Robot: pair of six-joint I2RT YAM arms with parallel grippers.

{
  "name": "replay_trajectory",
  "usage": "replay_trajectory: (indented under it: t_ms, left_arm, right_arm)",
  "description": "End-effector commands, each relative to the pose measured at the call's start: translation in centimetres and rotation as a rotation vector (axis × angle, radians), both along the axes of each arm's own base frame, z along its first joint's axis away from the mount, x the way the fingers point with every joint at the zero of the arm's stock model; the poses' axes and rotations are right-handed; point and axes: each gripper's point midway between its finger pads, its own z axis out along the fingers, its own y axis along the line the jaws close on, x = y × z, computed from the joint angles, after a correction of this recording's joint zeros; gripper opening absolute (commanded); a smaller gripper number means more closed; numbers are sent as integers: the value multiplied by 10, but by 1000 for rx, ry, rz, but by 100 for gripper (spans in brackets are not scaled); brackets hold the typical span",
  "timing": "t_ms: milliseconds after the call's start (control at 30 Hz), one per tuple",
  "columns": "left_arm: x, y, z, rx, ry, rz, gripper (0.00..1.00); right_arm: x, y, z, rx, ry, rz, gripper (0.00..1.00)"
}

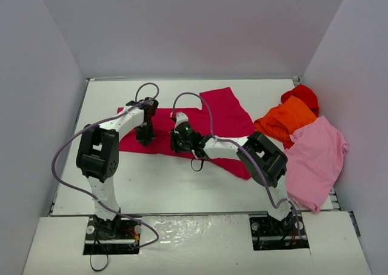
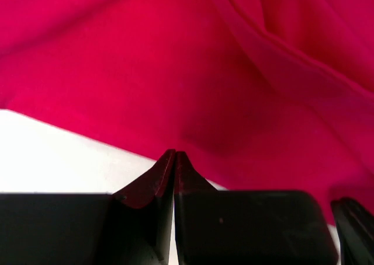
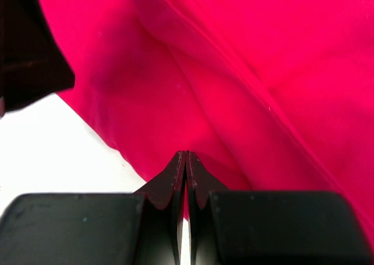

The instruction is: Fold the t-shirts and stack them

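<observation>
— Left pincer (image 1: 144, 137): how do its jaws stand?

— Closed tight, no gap showing between the fingertips. In the left wrist view the left pincer (image 2: 175, 155) meets right on the near hem of the crimson t-shirt (image 2: 204, 72), with the edge of the cloth nipped at the tips.

— And the right pincer (image 1: 176, 144)?

— Same story. Its wrist view shows the right pincer (image 3: 186, 155) pressed together at the hem of the crimson t-shirt (image 3: 263, 72), on a folded ridge of cloth that runs up and away from it.

— Where does that shirt lie, seen from above?

— The crimson t-shirt (image 1: 224, 114) is spread over the middle of the white table (image 1: 182, 190). Both pincers sit on its near edge, the left one towards the shirt's left end, the right one nearer the middle. Most of the cloth lies beyond them and off to the right.

— What's under the tips?

— Bare table (image 2: 52, 154) on the near side of each hem, cloth on the far side.

— The other shirts?

— Heaped at the right side, well apart from both pincers. The light pink t-shirt (image 1: 312, 157) lies nearest, reaching the table's right edge. The orange t-shirt (image 1: 285, 120) overlaps its far corner, and the bright red t-shirt (image 1: 303, 95) is bunched just behind the orange.
</observation>
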Motion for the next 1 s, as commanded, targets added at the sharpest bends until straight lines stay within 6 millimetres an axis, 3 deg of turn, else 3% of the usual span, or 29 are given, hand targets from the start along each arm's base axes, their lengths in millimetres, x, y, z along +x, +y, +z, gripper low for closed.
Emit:
replay_trajectory:
  t_ms: [0, 100, 300, 500, 667, 867, 967]
  left_arm:
    - [21, 5, -2, 28, -70, 52, 0]
    - [13, 6, -16, 40, -30, 56, 0]
    - [-16, 8, -26, 54, 26, 63, 0]
    - [-65, 13, -27, 49, 74, 81, 0]
    - [-96, 11, -2, 7, 29, 109, 0]
    - [-129, 16, 24, 2, -22, 120, 0]
    - [-147, 21, 40, -3, -53, 119, 0]
  right_arm:
    - [2, 5, 28, 53, -66, 16, 0]
    - [-4, -3, 14, 20, -41, 21, 0]
    - [-30, -28, -5, -35, 17, 29, 0]
    - [-67, -63, -21, -93, 91, 21, 0]
    - [-99, -83, -26, -121, 138, 12, 0]
    - [-125, -92, -21, -102, 163, -2, 0]
    - [-154, -95, -22, -100, 193, 18, 0]
